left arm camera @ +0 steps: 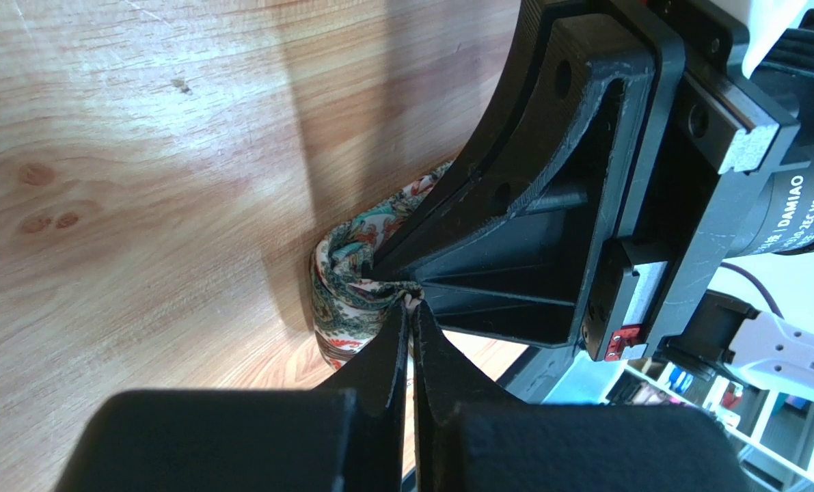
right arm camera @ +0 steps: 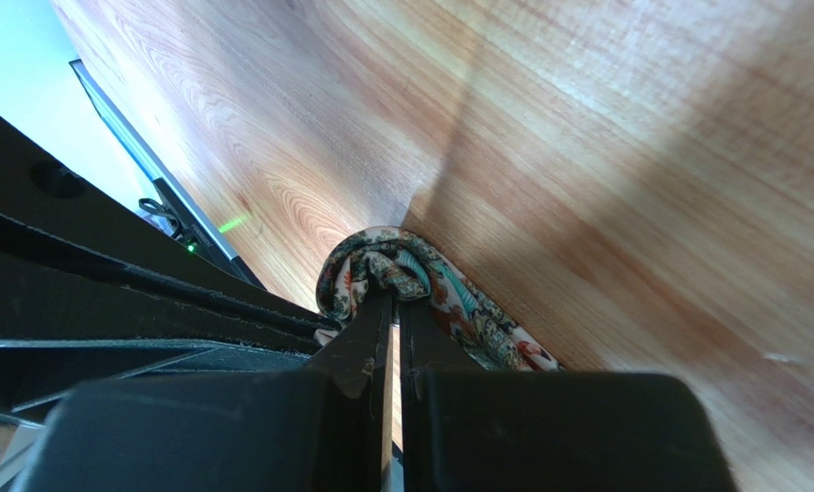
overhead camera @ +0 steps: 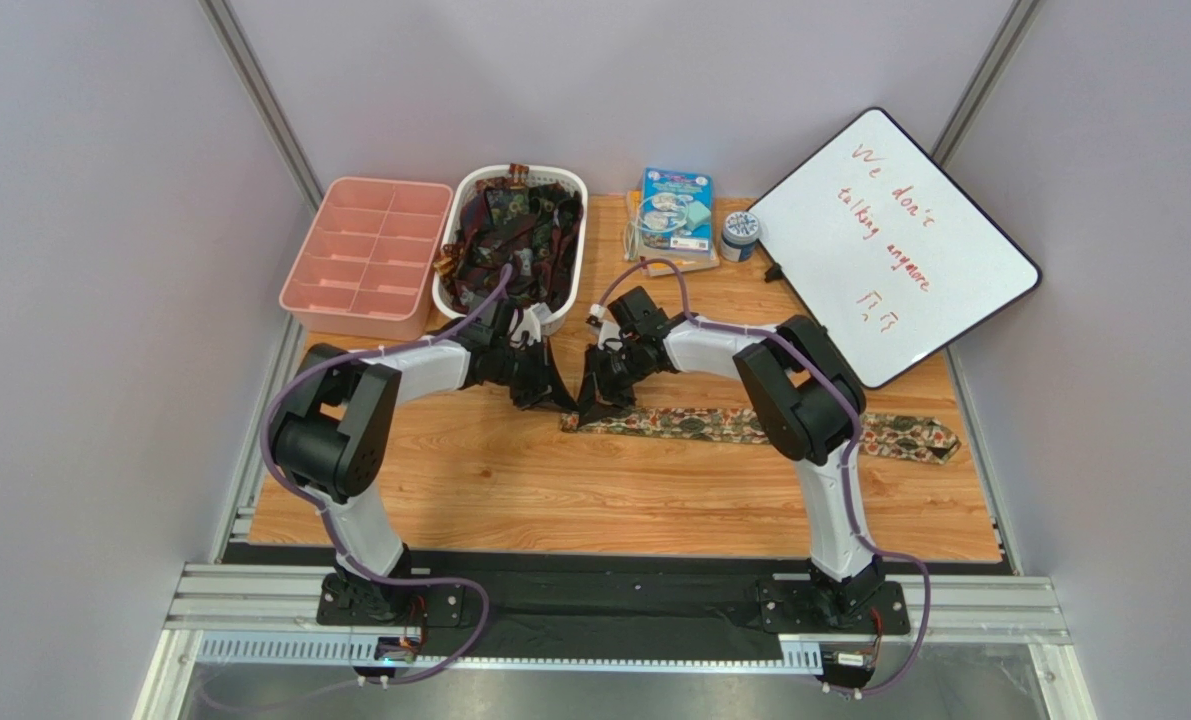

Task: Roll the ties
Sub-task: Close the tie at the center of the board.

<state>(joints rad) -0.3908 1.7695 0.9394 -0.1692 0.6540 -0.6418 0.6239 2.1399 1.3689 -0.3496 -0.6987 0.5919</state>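
Bolted at the 6 o'clock edge of the worktop (overhead camera: 586, 503), the left arm (overhead camera: 331, 443) and the right arm (overhead camera: 804, 398) are bent inward so that the left fingers (overhead camera: 552, 396) and the right fingers (overhead camera: 594, 396) are brought tip to tip near the centre. A patterned tie (overhead camera: 699, 426) is laid flat on the wood from that spot toward 3 o'clock, its centre end gathered into a small curl under both sets of tips.

In the right wrist view the right fingers (right arm camera: 372, 333) are seen clenched on the curled end, with the fabric bulging over their tips. In the left wrist view the left fingers (left arm camera: 385, 359) are pressed fully together, their tips touching the same fold; whether cloth is caught between them cannot be told.

More ties (overhead camera: 519, 225), dark red and black, are heaped in a white basket (overhead camera: 445, 270) at 12 o'clock, with a pink divided tray (overhead camera: 338, 318) just beside it at 11 o'clock. A small box (overhead camera: 673, 210), a small lidded tub (overhead camera: 739, 233) and a whiteboard (overhead camera: 894, 248) marked in red are set from 1 to 2 o'clock.
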